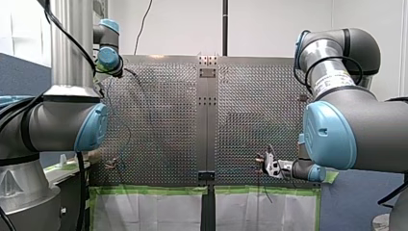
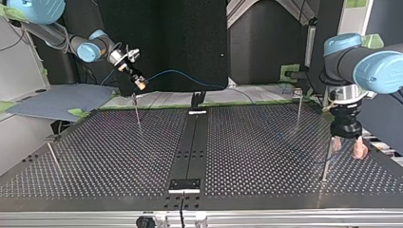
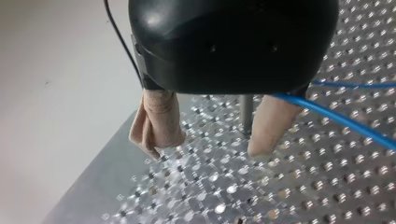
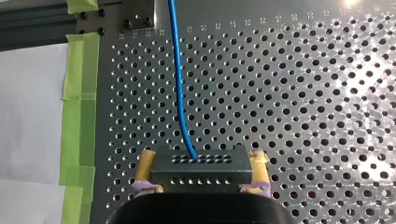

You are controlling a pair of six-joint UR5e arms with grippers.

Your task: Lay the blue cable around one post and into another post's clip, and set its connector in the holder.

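Right pincer [image 4: 201, 157] clamps connector [image 4: 201, 173]; blue cable [image 4: 177, 70] runs straight ahead from it. Left pincer [image 3: 209, 147] spread, straddling post [image 3: 245, 114].

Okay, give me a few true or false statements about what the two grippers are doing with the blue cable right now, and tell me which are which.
1. My right gripper grips the connector of the blue cable. True.
2. My left gripper is shut on the cable. False: its beige fingers stand apart, a post shows between them, and the cable passes beside one.
3. The connector lies on the perforated table. False: in the top view it is held above the table.
4. Green tape runs along the table's edge. True.
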